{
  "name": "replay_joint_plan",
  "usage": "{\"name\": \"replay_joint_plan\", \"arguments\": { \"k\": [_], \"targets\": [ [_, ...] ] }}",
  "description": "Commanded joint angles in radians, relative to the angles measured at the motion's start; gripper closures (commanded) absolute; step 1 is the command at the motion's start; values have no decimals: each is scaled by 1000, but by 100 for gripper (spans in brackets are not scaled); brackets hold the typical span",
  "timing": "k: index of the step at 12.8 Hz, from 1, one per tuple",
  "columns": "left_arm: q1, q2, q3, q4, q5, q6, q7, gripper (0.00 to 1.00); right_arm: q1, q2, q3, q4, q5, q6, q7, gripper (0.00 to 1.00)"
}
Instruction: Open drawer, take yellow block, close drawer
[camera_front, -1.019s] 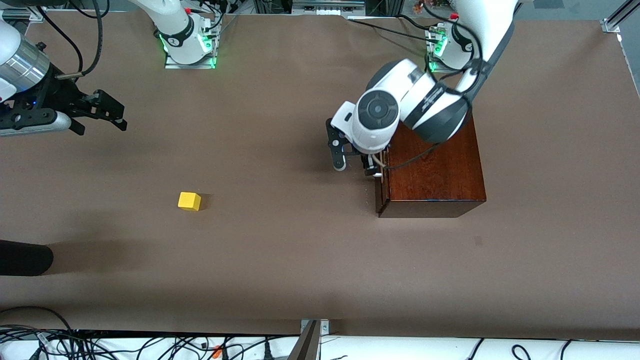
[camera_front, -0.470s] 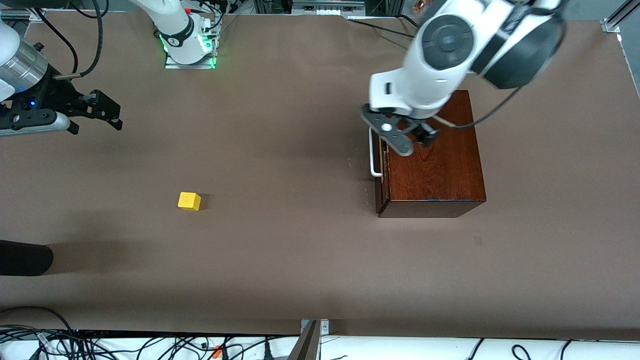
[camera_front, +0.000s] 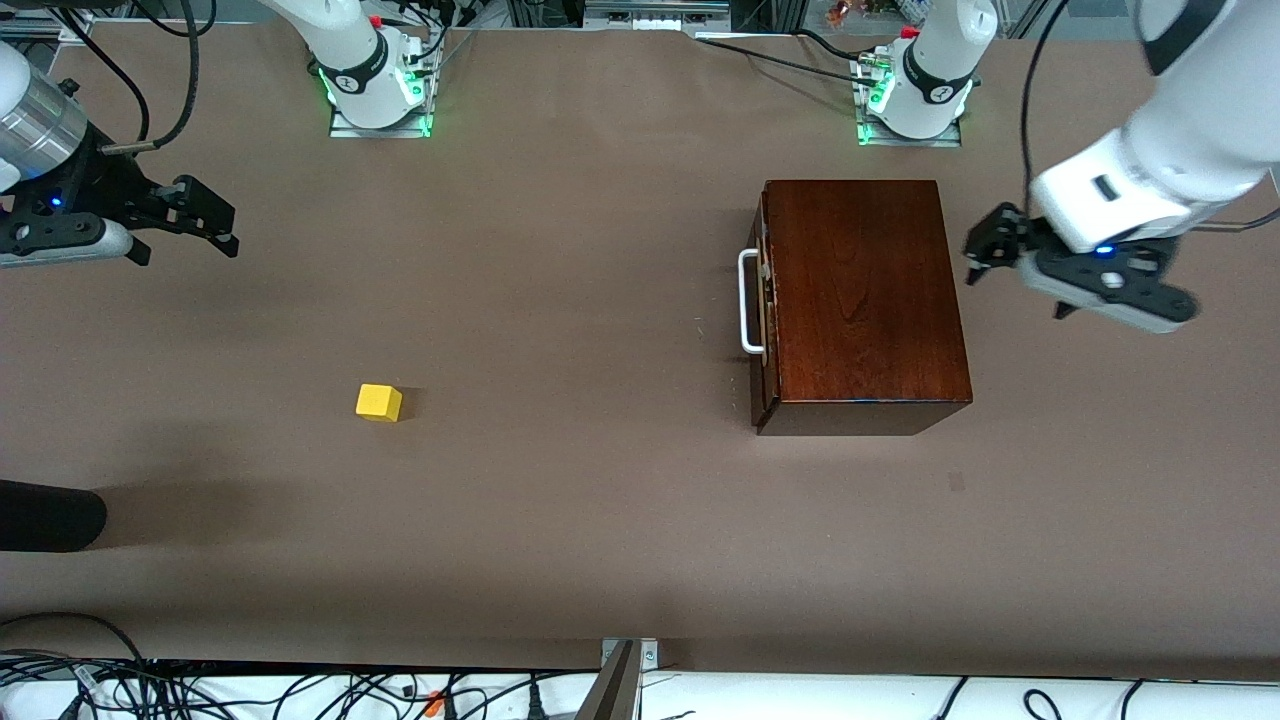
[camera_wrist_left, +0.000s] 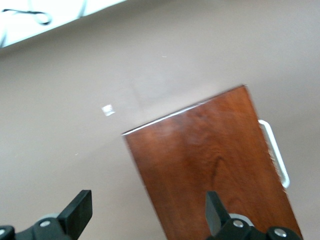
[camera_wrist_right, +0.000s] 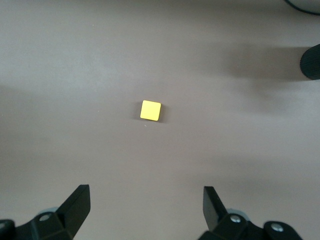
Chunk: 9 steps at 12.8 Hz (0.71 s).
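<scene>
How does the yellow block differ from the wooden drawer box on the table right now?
The yellow block is a small bright cube; the wooden drawer box is far larger, glossy, dark reddish-brown.
The block lies toward the right arm's end of the table; the box sits toward the left arm's end.
The block is plain; the box carries a white handle on its shut drawer.
Both rest on the table, untouched by either gripper.

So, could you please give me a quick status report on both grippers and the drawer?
Left gripper open, empty, over table beside wooden box. Right gripper open, waiting. Drawer shut; yellow block on table. Nothing obstructing.
</scene>
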<state>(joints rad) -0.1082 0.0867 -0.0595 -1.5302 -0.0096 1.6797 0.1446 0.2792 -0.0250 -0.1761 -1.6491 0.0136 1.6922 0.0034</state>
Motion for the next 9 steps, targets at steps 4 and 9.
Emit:
{"name": "replay_joint_plan", "arguments": {
  "k": [4, 9],
  "targets": [
    [11, -159, 101, -203, -9, -13, -92, 0, -15, 51, 14, 38, -3, -28, -2, 0],
    [21, -127, 83, -142, 42, -98, -132, 0, -21, 53, 9, 38, -11, -22, -10, 0]
  ]
}}
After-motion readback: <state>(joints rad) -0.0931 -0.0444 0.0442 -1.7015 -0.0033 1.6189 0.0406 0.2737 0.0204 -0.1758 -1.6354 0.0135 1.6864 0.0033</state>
